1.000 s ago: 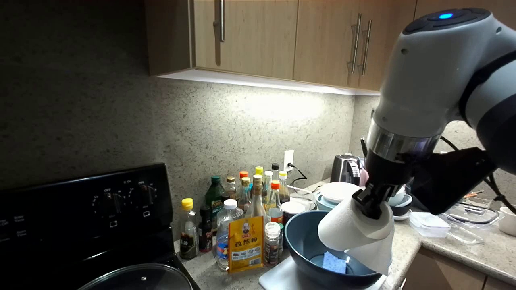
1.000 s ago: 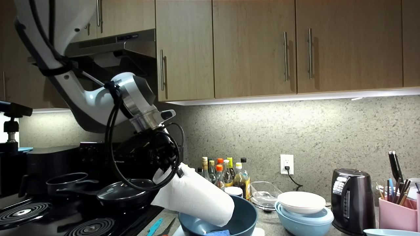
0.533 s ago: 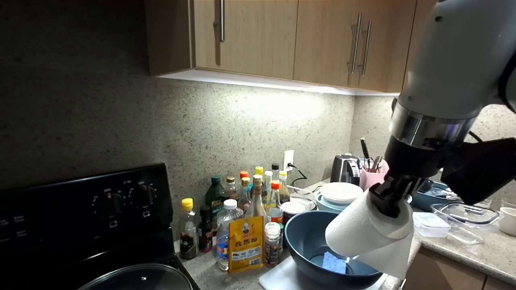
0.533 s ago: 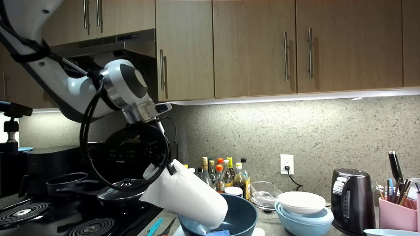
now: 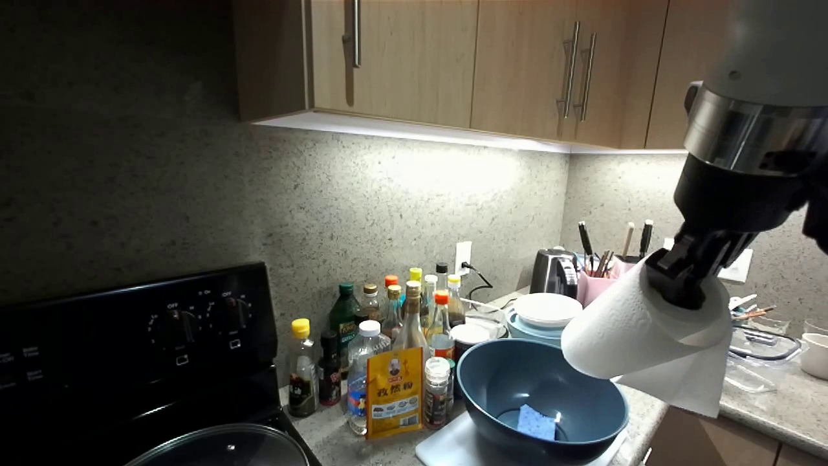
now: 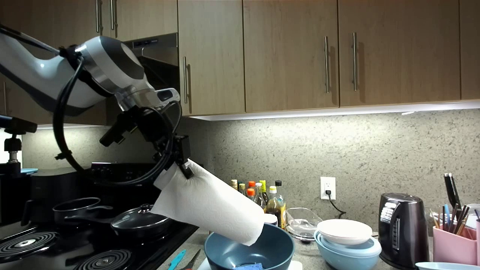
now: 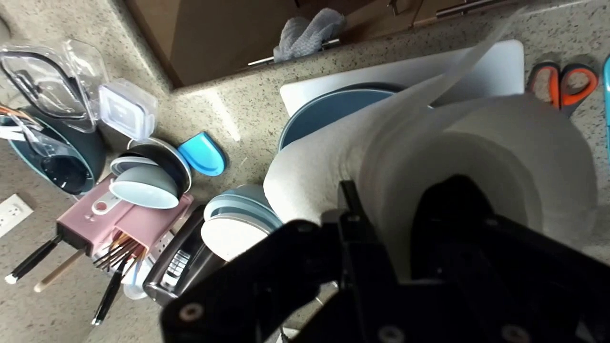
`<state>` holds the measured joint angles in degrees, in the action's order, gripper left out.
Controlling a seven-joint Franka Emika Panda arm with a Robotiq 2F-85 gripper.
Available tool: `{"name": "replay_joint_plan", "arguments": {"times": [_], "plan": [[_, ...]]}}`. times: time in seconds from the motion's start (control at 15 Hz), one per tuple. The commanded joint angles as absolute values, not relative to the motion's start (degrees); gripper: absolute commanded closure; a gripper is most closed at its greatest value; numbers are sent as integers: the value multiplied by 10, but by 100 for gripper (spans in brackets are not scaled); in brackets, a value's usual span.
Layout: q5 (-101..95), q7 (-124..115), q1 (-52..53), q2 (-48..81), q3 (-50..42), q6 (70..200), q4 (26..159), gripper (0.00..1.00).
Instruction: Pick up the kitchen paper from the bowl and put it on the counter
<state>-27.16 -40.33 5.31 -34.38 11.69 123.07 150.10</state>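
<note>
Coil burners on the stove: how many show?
2, both in an exterior view: one burner by the picture's left edge, another burner along its bottom edge. More may be hidden beneath the saucepan and lidded pan.

Up toward frame right in an exterior view climb gripper [image 5: 676, 285] and roll [image 5: 627, 330], uncovering more of the bowl [image 5: 514, 375]!

Undercab. lt. [image 5: 414, 129] glares on wall [image 5: 401, 207]; stove [image 5: 139, 336] dim.
</note>
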Motion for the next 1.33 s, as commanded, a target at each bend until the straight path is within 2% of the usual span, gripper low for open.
{"name": "replay_joint_plan", "arguments": {"times": [0.0, 0.73, 1.27], "plan": [[-267, -405, 26, -371, 148, 1181, 1499, 97], [-274, -439, -31, -405, 145, 1154, 1507, 97], [-258, -414, -35, -408, 95, 1237, 1536, 97]]}}
